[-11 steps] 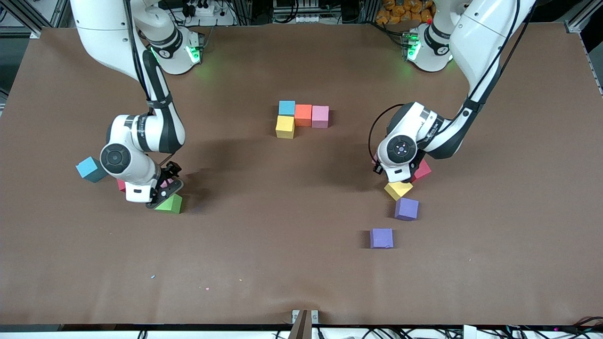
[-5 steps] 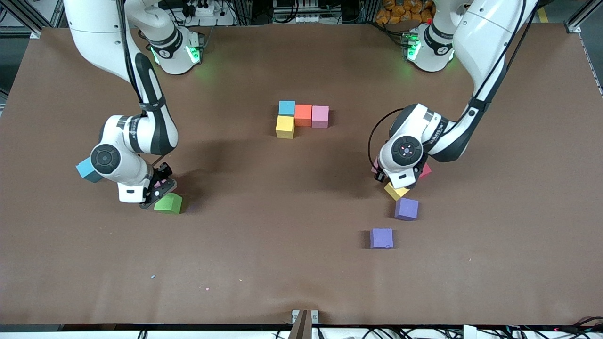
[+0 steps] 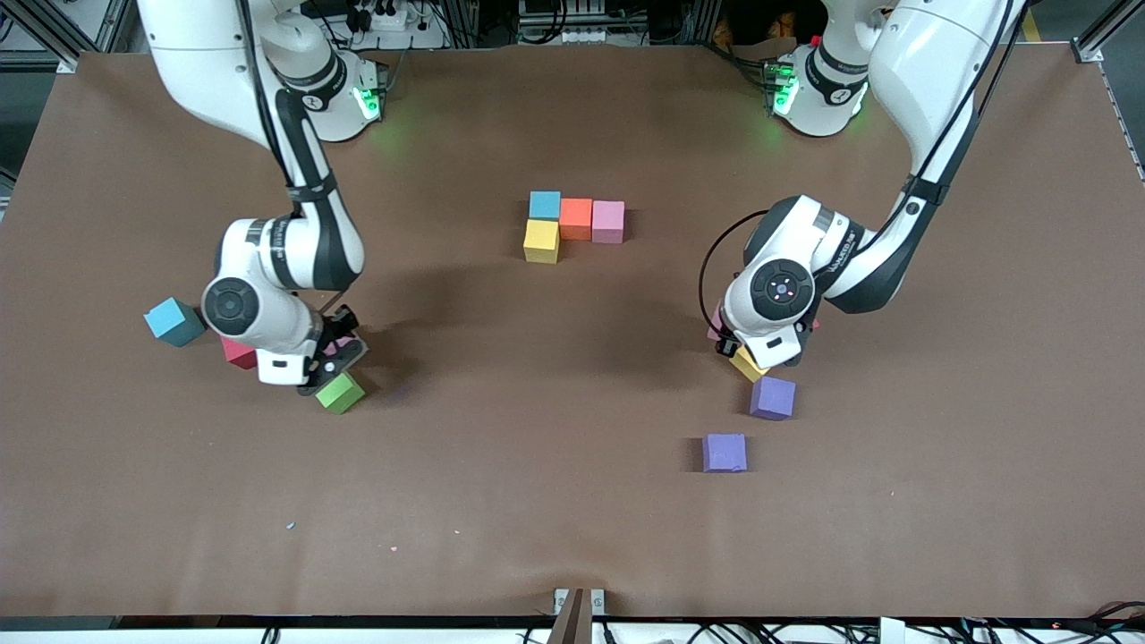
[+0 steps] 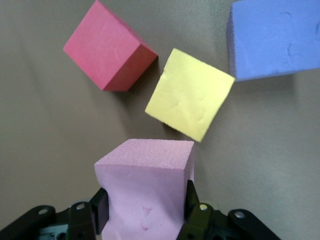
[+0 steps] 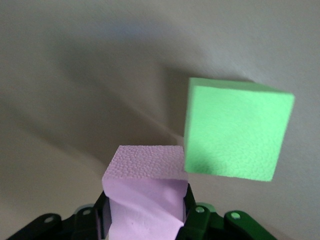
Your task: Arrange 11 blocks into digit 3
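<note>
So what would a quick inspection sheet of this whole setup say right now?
Surface: brown table, a few tiny specks near the front camera's edge.
Job's things: blue, orange and pink cube in a row, yellow cube against the blue one. Loose: two purple cubes, yellow, red, green, blue, red.
Clutter: nothing seen.
Grippers: left gripper shut on a pink cube beside the loose yellow one; right gripper shut on another pink cube beside the green.
Cables: black cable looped at the left arm's wrist.
Surroundings: metal frame, wiring past the bases.
</note>
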Motion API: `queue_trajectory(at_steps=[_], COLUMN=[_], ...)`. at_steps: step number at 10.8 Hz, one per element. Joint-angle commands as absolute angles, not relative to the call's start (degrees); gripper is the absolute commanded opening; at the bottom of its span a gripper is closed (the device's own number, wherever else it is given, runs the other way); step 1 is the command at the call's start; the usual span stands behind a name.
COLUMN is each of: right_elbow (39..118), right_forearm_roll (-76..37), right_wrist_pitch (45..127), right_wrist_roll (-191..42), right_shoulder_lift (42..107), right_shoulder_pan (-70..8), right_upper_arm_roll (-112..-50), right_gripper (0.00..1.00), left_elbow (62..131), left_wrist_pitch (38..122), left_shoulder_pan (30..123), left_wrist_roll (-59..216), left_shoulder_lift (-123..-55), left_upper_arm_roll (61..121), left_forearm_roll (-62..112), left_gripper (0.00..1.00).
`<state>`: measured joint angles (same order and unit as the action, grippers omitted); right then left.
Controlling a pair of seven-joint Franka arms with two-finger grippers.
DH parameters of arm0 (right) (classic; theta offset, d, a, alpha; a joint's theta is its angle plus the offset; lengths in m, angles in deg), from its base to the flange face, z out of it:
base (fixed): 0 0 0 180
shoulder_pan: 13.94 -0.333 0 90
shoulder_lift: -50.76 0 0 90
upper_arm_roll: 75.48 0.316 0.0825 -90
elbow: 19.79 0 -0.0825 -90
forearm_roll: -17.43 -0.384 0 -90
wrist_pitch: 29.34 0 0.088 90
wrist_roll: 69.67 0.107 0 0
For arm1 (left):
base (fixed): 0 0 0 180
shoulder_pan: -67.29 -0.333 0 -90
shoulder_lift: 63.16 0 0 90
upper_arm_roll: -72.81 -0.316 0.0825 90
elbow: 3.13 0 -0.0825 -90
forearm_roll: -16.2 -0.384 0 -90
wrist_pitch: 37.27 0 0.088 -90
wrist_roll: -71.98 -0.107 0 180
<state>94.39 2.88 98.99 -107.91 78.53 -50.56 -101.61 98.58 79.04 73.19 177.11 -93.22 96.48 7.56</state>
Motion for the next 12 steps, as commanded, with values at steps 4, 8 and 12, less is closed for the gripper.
queue_trajectory(at_steps=[4,8,12], right_elbow=[93.3,90.9,87.5], right_forearm_roll=[-5.0,-5.3,-5.3], right_wrist_pitch=[97.2,98.0,99.8], right_wrist_roll=[-87.8,-64.9,-44.7], right_shoulder_lift=[76.6,77.7,81.1], right_shoulder_pan=[-60.5,-68.9,-77.2], right_upper_arm_roll=[-101.4,-101.4,-101.4], right_gripper=[0.06,0.06,0.03], left_elbow=[93.8,92.6,92.6], left_wrist_pitch=[74.9,75.1,75.1], left_shoulder_pan=[76.7,78.8,79.0], left_wrist_roll=[182.0,181.9,181.4], left_shoulder_lift=[-93.7,-95.3,-95.4], left_upper_arm_roll=[96.8,96.2,96.0], left_forearm_roll=[15.2,14.5,14.4], left_gripper=[0.00,0.00,0.00])
